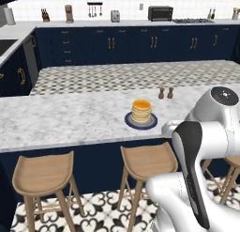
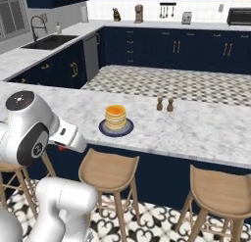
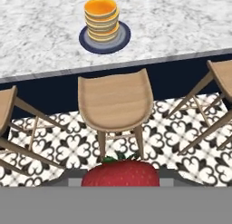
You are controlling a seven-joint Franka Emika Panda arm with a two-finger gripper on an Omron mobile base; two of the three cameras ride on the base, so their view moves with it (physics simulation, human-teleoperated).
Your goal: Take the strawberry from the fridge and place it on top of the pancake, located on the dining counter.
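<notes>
**A:** Three stools (image 3: 115, 103) along the bench (image 1: 61, 118) and the arm's parked on their side of it, so where's the strawberry (image 3: 120, 173) sitting?

**B:** Right in the claw (image 3: 120, 180), lol. Hand view has it big and red at the bottom, green leaves up, wedged between the tips. So the claw's pinching the strawberry. In the right base view you can just spot a red dot (image 2: 61, 148) under the wrist.

**A:** And the pancake (image 1: 141, 111)?

**B:** On its dark plate (image 1: 140, 122) on the bench, near the front edge, above the middle stool. Strawberry is well short of it, out over the tiled floor (image 3: 172, 137). Two little shakers (image 1: 165, 93) stand behind the stack, apart from it.
</notes>
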